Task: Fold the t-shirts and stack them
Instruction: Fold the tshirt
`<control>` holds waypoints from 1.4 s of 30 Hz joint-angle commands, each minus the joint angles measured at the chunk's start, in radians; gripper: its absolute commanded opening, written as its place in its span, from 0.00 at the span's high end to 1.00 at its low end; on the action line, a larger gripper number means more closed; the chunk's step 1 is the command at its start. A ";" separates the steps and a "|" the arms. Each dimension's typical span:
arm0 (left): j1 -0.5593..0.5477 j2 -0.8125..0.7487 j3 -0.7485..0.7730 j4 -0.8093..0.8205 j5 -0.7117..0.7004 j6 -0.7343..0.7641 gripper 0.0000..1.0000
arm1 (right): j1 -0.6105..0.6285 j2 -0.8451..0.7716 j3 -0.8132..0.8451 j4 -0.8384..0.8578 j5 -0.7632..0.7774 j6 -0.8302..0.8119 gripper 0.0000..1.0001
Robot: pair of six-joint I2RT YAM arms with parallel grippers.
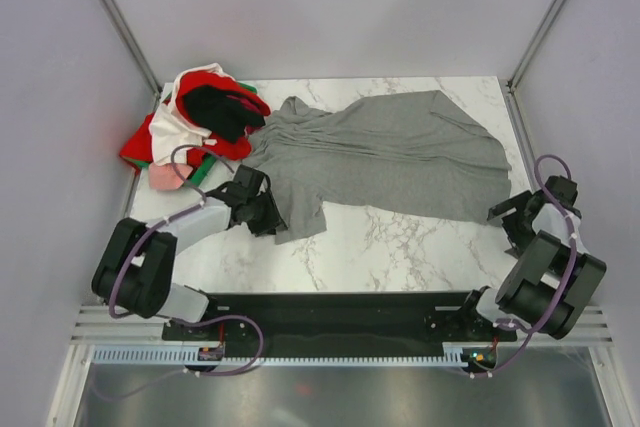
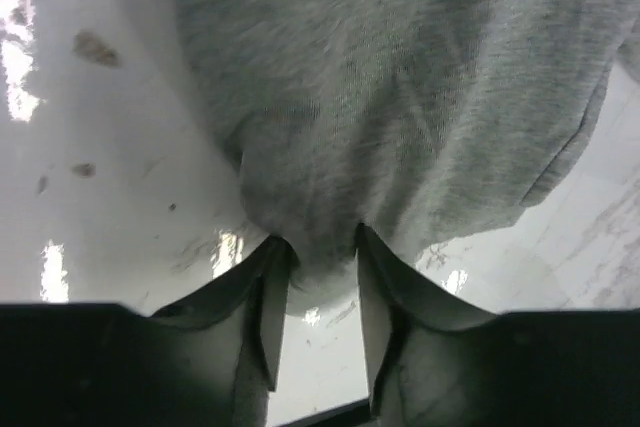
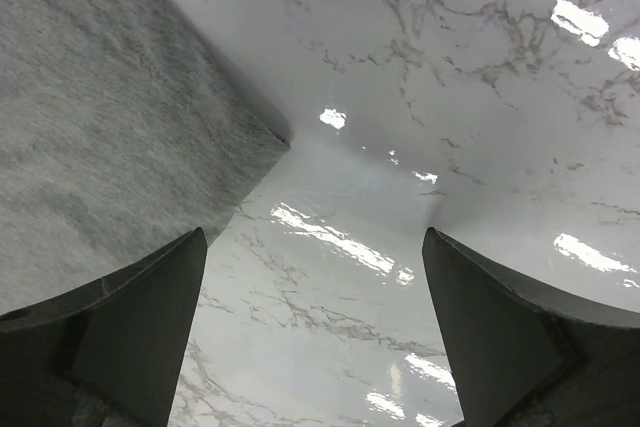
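Observation:
The large heather-grey t-shirt (image 1: 390, 152) lies crumpled and spread over the middle and far right of the marble table (image 1: 400, 247). My left gripper (image 1: 268, 215) is at its near left corner, closing on a bunch of the grey cloth (image 2: 400, 97), which lies between the fingertips (image 2: 275, 257). My right gripper (image 1: 510, 215) hovers open and empty over bare marble, just off the shirt's right hem (image 3: 100, 127). A pile of red (image 1: 222, 82), white (image 1: 170, 127), black (image 1: 222, 107), pink (image 1: 165, 177) and green (image 1: 202, 169) shirts sits at the far left.
Metal frame posts (image 1: 125, 32) and grey walls close in the table at the back and sides. The black base rail (image 1: 330, 312) of the arms runs along the near edge. Bare marble shows in front of the grey shirt.

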 commanded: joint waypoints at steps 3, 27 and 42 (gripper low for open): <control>-0.070 0.108 0.030 0.060 -0.065 -0.064 0.84 | 0.034 0.016 0.022 0.042 0.073 0.023 0.04; -0.068 -0.030 0.220 -0.189 -0.131 -0.042 0.98 | 0.122 0.213 0.064 0.231 0.137 0.063 0.45; -0.064 -0.076 0.208 -0.212 -0.147 -0.024 0.98 | 0.123 0.142 0.019 0.180 0.101 0.033 0.44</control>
